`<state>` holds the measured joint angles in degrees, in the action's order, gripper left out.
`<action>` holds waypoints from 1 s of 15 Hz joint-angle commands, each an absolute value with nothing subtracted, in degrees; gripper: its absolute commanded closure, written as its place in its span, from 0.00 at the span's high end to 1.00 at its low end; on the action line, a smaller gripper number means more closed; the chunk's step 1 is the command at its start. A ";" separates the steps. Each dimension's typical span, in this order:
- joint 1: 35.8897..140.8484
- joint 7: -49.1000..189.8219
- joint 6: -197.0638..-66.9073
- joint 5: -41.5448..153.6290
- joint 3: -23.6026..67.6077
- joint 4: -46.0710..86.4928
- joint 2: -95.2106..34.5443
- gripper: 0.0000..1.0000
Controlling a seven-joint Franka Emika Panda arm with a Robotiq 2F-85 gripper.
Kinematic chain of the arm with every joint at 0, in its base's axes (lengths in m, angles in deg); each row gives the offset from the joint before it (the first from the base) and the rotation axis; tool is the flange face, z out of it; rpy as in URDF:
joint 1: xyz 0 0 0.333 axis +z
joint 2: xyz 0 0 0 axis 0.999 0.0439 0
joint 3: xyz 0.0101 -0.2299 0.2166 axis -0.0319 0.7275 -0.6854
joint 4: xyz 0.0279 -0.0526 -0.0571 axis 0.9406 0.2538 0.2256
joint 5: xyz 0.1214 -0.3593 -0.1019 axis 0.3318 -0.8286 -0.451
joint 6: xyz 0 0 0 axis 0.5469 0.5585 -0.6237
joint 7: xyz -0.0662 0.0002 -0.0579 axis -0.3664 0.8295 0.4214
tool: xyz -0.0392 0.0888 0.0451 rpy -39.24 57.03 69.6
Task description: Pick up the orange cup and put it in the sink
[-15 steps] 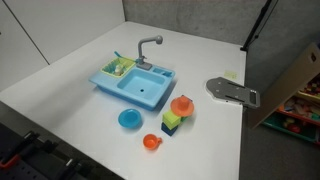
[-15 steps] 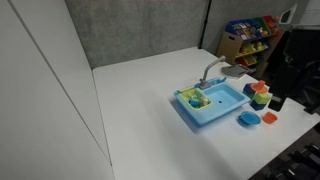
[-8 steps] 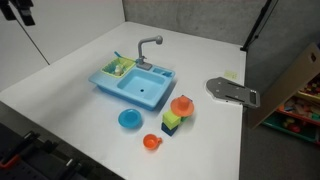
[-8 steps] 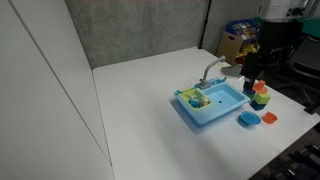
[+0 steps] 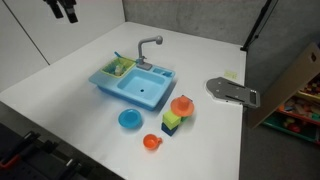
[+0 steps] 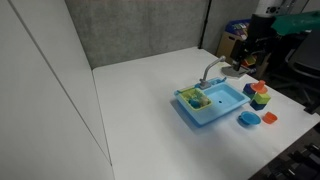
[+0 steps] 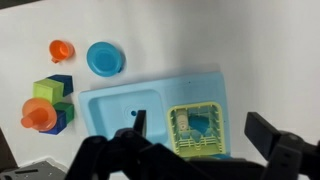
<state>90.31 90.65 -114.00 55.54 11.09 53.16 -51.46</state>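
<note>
The orange cup (image 5: 151,142) is a tiny reddish-orange toy cup standing on the white table near its front edge. It also shows in an exterior view (image 6: 269,118) and at the upper left of the wrist view (image 7: 61,50). The light-blue toy sink (image 5: 135,88) has a grey faucet (image 5: 150,45) and a green-yellow side rack (image 7: 195,130). It shows in both exterior views (image 6: 212,104). My gripper (image 7: 203,135) is open and empty, high above the sink's rack side and far from the cup. It also shows in both exterior views (image 5: 65,8) (image 6: 248,55).
A blue round dish (image 5: 129,119) lies beside the cup. A paler-orange round piece (image 5: 181,105) sits on coloured blocks (image 5: 172,123) next to the sink. A grey flat fixture (image 5: 232,92) is at the table's edge, with a cardboard box (image 5: 297,85) and a toy shelf (image 6: 245,38) beyond.
The arm has swung in from the edge of view and now hangs high over the sink area. The gripper stays open. The cup and the other toys have not moved.
</note>
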 commanded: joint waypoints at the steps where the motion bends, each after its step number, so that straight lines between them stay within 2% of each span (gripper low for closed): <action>1: 88.27 93.23 -116.62 53.05 13.85 51.44 -50.45 1.00; 15: 78.99 104.35 -124.30 37.37 25.54 50.91 -43.23 1.00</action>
